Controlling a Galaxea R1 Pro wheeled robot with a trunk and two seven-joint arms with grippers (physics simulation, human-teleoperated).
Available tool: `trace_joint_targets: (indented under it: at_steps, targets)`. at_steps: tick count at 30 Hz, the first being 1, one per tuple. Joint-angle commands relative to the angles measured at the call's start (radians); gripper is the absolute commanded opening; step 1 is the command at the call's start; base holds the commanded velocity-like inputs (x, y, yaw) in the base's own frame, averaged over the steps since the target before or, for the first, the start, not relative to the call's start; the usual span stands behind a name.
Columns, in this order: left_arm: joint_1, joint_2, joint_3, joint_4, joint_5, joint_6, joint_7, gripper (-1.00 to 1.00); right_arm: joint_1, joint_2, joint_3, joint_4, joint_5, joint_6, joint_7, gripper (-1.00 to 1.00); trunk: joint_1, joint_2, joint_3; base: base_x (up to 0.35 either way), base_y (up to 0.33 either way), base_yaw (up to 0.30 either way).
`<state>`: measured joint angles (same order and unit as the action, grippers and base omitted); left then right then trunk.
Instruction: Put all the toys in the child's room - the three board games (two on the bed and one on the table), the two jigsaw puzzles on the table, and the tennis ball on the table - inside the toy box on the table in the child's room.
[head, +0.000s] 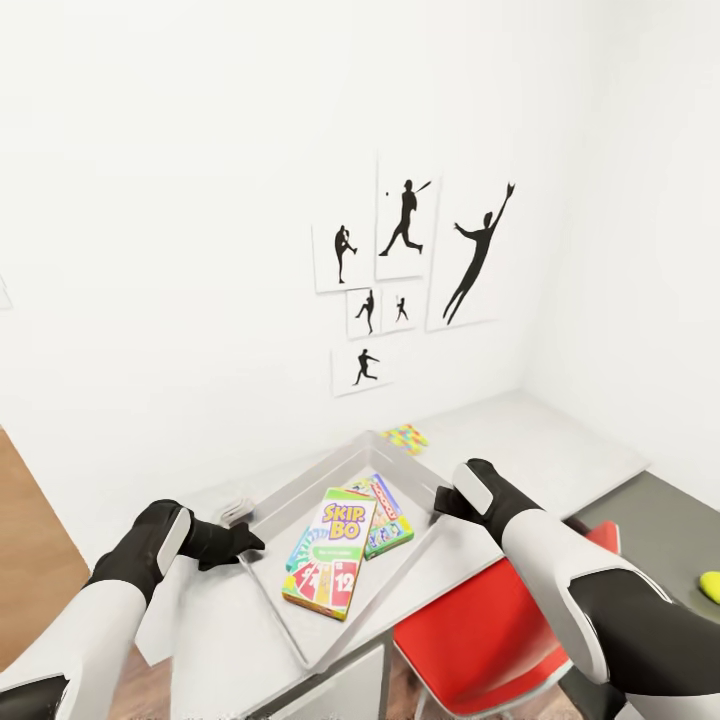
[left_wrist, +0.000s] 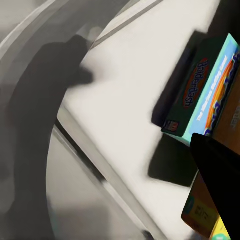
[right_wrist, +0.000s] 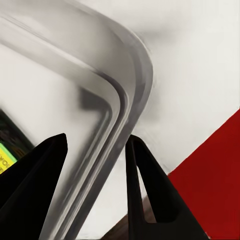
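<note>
The see-through toy box (head: 268, 515) lies on the light grey table (head: 560, 450). Inside it are the Skip-Bo board game (head: 332, 552), a green-edged game (head: 388, 520) and a blue game (left_wrist: 200, 90) beneath. My left gripper (head: 240, 542) is at the box's left rim; one black finger (left_wrist: 220, 175) reaches inside, and the rest of its grip is hidden. On the right rim (right_wrist: 117, 100), my right gripper (right_wrist: 95, 150) has one finger on either side and is shut on it. One jigsaw puzzle (head: 405, 437) lies beyond the box. The tennis ball (head: 711, 586) rests on the dark grey section.
A red chair (head: 480, 620) stands tucked under the table's front edge, below my right arm. White walls with black baseball-player pictures (head: 405, 230) close off the table at the back and right. Wood floor (head: 30, 540) shows at the left.
</note>
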<state>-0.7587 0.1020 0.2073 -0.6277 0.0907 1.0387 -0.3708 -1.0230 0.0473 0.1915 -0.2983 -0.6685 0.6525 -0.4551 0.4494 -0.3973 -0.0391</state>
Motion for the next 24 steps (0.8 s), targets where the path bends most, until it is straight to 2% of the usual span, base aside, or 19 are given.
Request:
trace_joint_targets:
  at_steps: [1,17,24]
  targets:
    - [-0.001,0.001,-0.002,0.001,0.005,0.007,0.005,-1.0,-0.002,-0.001,0.034,-0.002,-0.06,-0.011,0.007,-1.0,0.001,-0.003,-0.002,-0.032,0.209,0.0]
    - [-0.001,0.001,-0.003,0.001,0.004,0.007,0.005,-1.0,-0.002,0.0,0.034,-0.002,-0.06,-0.011,0.013,-1.0,0.001,-0.003,-0.002,-0.004,0.21,0.0]
    - [-0.001,0.001,-0.003,0.001,0.004,0.007,0.005,-1.0,-0.002,0.0,0.034,-0.002,-0.06,-0.011,0.014,-1.0,0.001,-0.003,-0.002,-0.011,0.045,0.0]
